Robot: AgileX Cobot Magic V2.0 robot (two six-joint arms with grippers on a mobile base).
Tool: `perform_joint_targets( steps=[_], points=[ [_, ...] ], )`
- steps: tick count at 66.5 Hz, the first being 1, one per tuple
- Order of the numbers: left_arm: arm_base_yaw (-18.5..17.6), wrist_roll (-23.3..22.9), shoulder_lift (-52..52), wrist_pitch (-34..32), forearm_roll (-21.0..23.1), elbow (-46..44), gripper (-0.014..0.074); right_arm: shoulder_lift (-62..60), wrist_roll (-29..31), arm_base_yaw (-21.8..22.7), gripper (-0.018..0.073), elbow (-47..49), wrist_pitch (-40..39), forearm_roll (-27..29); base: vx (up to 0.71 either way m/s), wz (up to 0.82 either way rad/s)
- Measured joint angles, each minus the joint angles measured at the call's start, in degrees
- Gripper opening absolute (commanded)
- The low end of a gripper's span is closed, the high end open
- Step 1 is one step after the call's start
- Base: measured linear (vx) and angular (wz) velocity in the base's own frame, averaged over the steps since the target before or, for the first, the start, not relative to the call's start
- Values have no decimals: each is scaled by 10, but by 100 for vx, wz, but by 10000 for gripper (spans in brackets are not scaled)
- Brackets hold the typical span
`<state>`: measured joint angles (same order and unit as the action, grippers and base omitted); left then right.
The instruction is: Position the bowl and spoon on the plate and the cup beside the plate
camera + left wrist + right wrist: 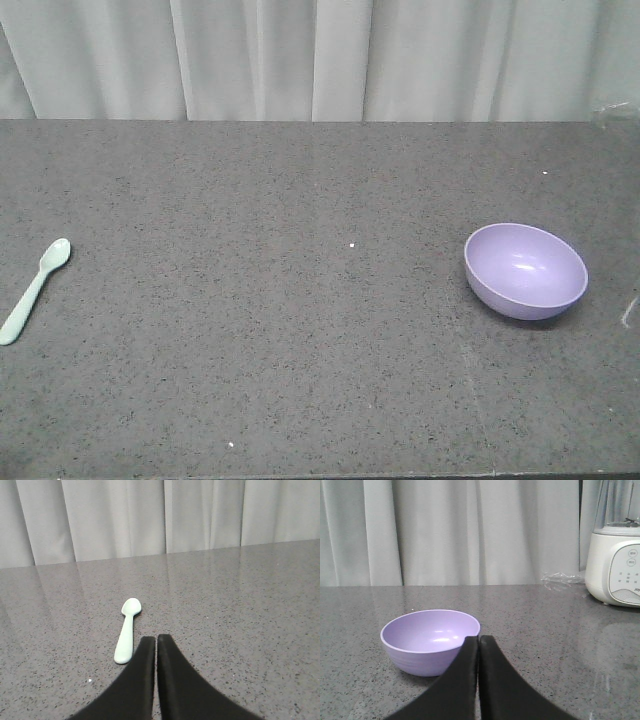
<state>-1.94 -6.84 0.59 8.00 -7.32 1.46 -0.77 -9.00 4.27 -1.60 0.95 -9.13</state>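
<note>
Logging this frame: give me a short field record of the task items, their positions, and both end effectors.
spoon: flat on countertop, far left
bowl: upright, empty, right side
plate: not in view
cup: not in view
left end effector: shut, empty, near spoon handle
right end effector: shut, empty, near bowl
other: blender at far right

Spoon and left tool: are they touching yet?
Apart. The left wrist view shows bare countertop between the spoon and the shut left tool, which sits beside its handle end.
</note>
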Motion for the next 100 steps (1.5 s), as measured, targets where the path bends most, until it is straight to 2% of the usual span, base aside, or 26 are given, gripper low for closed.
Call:
perform_joint_targets(
  steps=[100],
  points=[
    [0, 0, 0, 0, 0, 0, -6, 0, 0, 0, -6, 0, 0, 0, 0, 0]
  ],
)
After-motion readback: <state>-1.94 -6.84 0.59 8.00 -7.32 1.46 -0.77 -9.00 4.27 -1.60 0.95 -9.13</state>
